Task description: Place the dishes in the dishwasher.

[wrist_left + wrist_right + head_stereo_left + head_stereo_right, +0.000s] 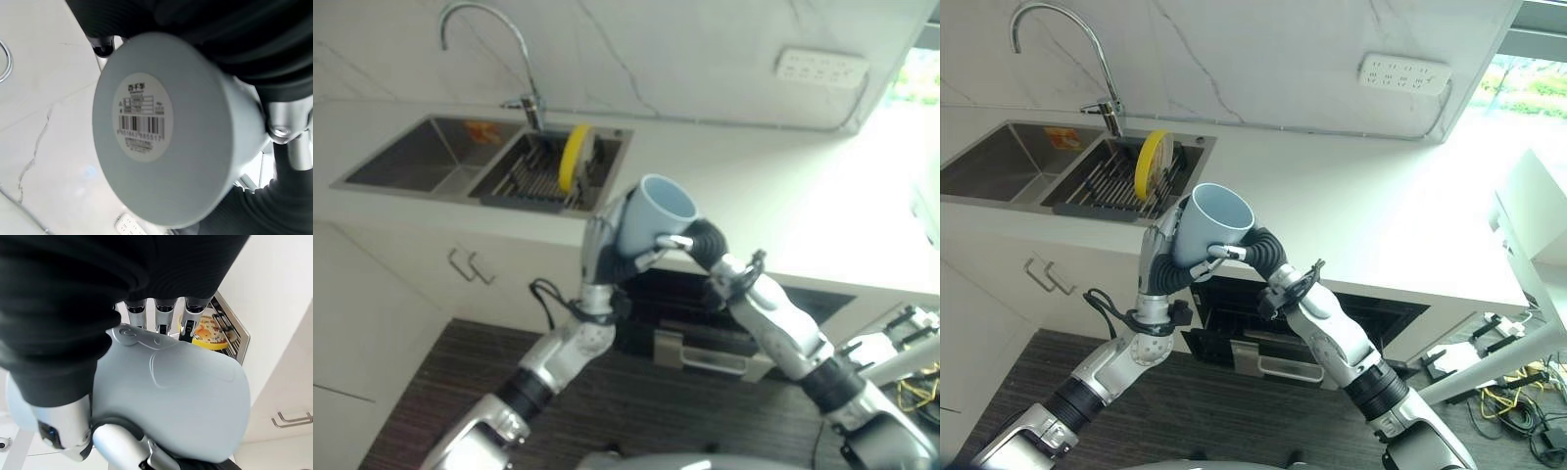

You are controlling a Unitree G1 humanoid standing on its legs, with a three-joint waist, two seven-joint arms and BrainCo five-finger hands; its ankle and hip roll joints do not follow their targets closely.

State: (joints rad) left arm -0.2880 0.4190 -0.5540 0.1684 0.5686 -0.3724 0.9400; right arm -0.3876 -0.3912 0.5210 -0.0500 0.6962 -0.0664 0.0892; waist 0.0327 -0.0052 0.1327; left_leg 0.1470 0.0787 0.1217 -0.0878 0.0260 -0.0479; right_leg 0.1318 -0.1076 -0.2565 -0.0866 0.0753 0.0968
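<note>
Pale blue ceramic mug (1215, 224): held in the air before the white counter (1351, 211), mouth tilted up toward the wall, base toward the robot. Left hand (1161, 257) and right hand (1258, 250) both clasp it; fingers mostly hidden behind it. Yellow plate (1149, 163) upright in sink rack (1111, 181).

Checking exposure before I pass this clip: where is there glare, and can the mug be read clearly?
Left eye view: window light washes out the counter at the right; the mug is soft but readable. Right eye view: the counter is bright, the mug crisper. Left wrist view: the barcode sticker is readable as a sticker, its print blurred.
</note>
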